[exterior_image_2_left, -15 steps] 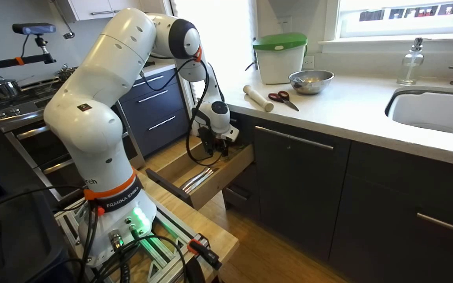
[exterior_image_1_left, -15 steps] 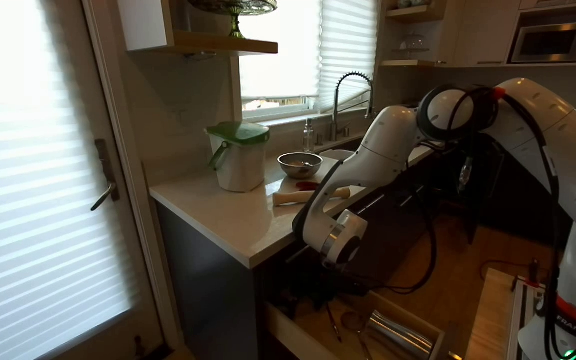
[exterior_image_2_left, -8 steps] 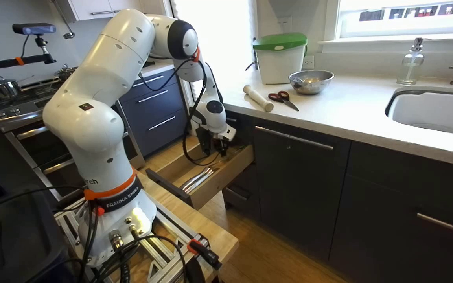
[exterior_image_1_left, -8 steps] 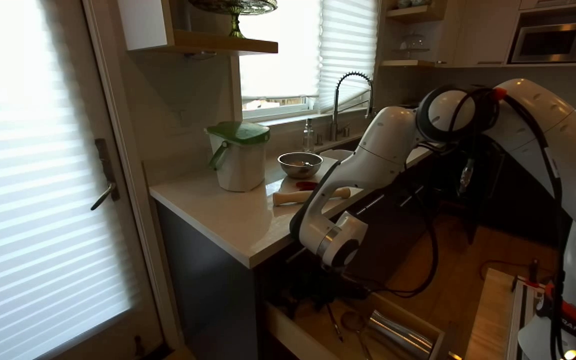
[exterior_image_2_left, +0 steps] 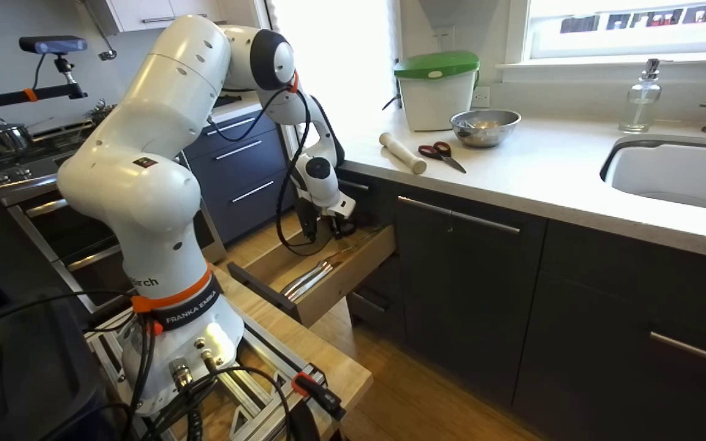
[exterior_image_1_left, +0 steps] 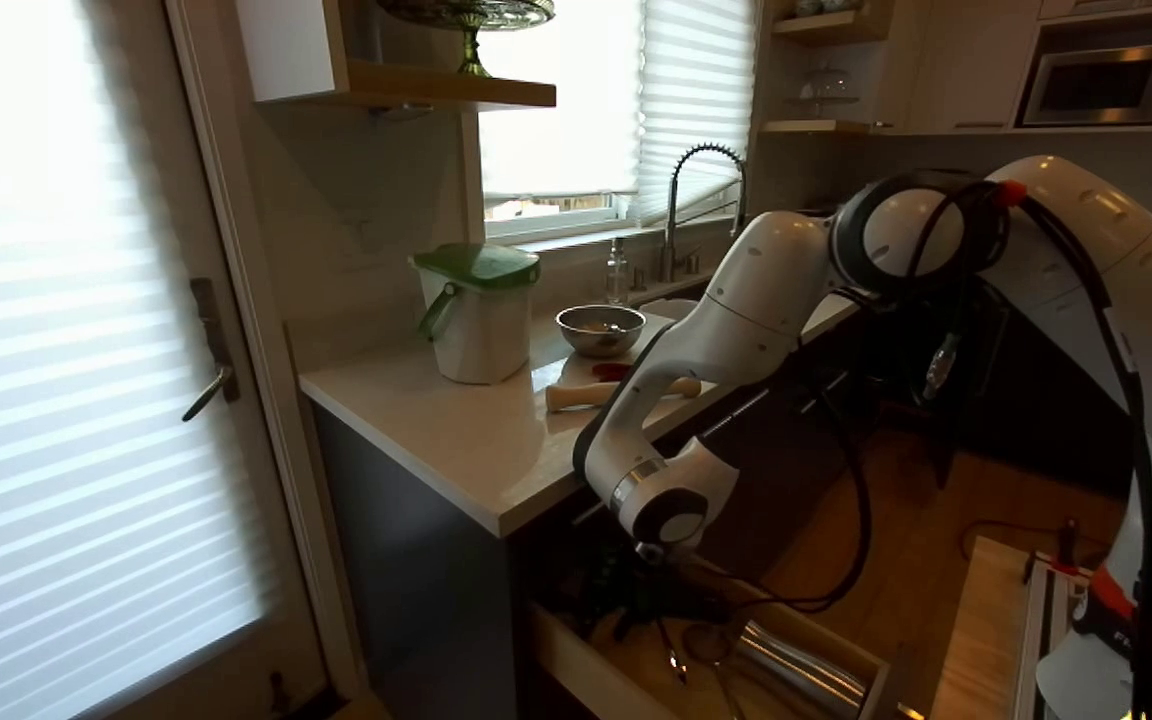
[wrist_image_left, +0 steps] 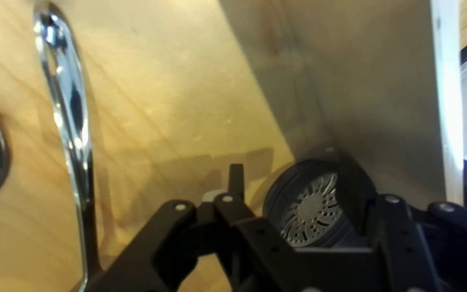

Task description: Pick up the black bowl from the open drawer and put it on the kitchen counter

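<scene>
The open drawer has a pale wood floor in the wrist view and a wood side wall in an exterior view. The black bowl lies in the drawer close to its wall. It looks round and black, tilted, with a perforated metal disc inside. My gripper is open over it. The left finger stands apart from the bowl's rim. The right finger overlaps its far side; I cannot tell if they touch. The lower part is hidden by the gripper. The kitchen counter is above the drawer.
A long metal utensil and a shiny ribbed thing lie in the drawer. On the counter stand a green-lidded jar, a steel bowl, scissors and a wooden rolling pin. The counter edge overhangs beside my arm.
The hand has shifted a little to the left in both exterior views and its wrist has turned slightly. It stays low over the drawer. The things on the counter have not moved.
</scene>
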`<state>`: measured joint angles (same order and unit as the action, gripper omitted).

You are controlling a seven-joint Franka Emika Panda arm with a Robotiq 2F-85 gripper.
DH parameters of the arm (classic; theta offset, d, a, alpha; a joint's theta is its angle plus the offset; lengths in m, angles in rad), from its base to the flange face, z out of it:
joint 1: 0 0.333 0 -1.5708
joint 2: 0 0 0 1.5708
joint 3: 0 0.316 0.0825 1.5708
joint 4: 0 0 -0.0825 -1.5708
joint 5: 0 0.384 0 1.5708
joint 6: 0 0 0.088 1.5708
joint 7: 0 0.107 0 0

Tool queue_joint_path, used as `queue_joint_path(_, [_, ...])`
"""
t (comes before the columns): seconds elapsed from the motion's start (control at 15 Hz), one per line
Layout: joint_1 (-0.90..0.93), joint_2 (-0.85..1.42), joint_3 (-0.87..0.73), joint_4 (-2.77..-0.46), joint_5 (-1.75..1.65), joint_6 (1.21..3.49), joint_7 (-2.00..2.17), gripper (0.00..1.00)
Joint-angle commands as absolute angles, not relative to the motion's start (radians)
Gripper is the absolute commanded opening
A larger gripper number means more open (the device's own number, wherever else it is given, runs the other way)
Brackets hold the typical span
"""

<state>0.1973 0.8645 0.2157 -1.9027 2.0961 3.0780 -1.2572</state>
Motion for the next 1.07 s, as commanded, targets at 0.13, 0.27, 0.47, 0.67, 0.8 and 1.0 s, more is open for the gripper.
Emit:
queue_joint_path(0.13, [0.435,0.896,-0.057,-1.841,2.495,2.946,-1.420,0.61])
queue_joint_path(0.27, [0.494,0.899,-0.129,-1.866,2.607,2.884,-1.457,0.65])
queue_joint_path(0.47, [0.576,0.920,-0.246,-1.887,2.513,2.791,-1.283,0.68])
queue_joint_path(0.67, [0.615,0.946,-0.303,-1.898,2.512,2.733,-1.236,0.69])
queue_joint_path(0.8, [0.625,0.956,-0.308,-1.903,2.511,2.721,-1.238,0.69])
queue_joint_path(1.0, [0.632,0.970,-0.302,-1.901,2.511,2.727,-1.253,0.68])
